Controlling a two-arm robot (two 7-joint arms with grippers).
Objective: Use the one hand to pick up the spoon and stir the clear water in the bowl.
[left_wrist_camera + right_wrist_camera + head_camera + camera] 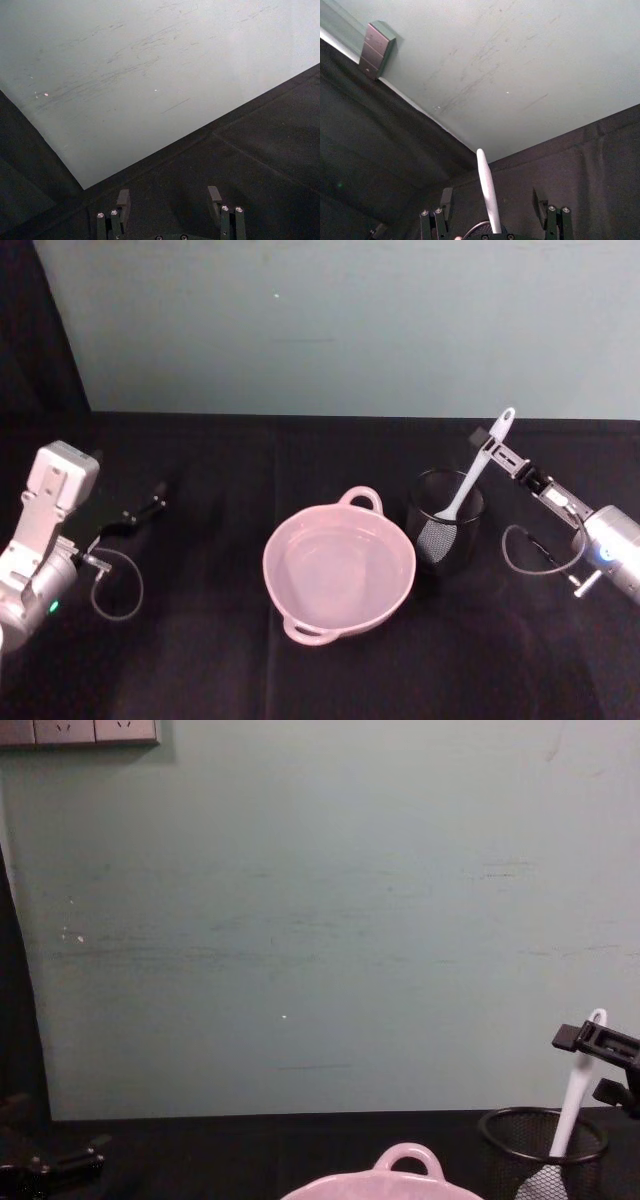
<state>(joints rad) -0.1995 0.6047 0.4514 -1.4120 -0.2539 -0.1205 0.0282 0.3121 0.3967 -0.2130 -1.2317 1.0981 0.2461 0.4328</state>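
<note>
Black cloth tabletop [200, 660] before a pale green wall. The slim white plastic spoon [468, 480], flat-headed with a hole at its tip, stands in the black mesh cup [440, 540] just right of the pink bowl [283, 540]. Its long axis leans up and back to the right. The upper handle lies between the spread, unclosed fingers of the right gripper [490, 448], the nearer arm. The left gripper [150, 505] sits parked at far left, fingers apart.

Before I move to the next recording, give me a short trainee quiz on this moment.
1. Fill in: the spoon stands in the black mesh ___, to the right of the pink bowl.
2. Which pincer has the spoon's handle between its fingers? A. left B. right C. neither
3. True or false: that pincer is shut on the handle.
Key: 1 cup; 2 B, the right pincer; 3 false, it is open. The left pincer sits parked at the table's left.
</note>
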